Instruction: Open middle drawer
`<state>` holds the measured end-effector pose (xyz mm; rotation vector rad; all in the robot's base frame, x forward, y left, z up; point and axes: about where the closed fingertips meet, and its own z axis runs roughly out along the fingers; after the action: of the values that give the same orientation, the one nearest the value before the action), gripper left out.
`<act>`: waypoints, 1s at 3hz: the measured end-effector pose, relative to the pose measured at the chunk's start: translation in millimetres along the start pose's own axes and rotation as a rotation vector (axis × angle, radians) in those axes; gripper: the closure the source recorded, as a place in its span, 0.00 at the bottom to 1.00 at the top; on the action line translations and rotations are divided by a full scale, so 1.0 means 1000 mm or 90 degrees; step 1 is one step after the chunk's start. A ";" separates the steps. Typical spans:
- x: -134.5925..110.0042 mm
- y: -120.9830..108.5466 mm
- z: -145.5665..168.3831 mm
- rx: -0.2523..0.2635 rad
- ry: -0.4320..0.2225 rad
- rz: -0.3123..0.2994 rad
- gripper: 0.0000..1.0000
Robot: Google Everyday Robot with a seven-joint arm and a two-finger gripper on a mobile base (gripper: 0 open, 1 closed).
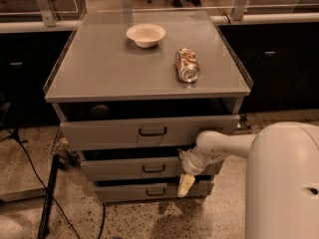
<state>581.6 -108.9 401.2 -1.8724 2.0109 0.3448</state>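
A grey cabinet has three drawer fronts stacked one under the other. The middle drawer [129,168] has a small dark loop handle [153,169] at its centre. The taller, wider top drawer [144,132] sits above it, pulled out a little. The smallest drawer [134,191] is below. My gripper [186,182] hangs in front of the cabinet's right side, to the right of the middle handle, with its pale fingers pointing down across the bottom drawer's front. My white arm [224,146] reaches in from the right.
A white bowl [145,34] and a crushed can [187,64] lie on the cabinet top [99,68]. My white body [284,183] fills the lower right. A dark stand and cables [50,193] are on the floor at the left. Dark cabinets run behind.
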 end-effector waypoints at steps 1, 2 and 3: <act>0.001 0.002 0.000 -0.012 0.006 0.004 0.00; 0.002 0.005 -0.003 -0.027 0.013 0.010 0.00; 0.005 0.012 -0.007 -0.055 0.021 0.023 0.00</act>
<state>568.3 -115.0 404.8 -1.9064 2.0844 0.4203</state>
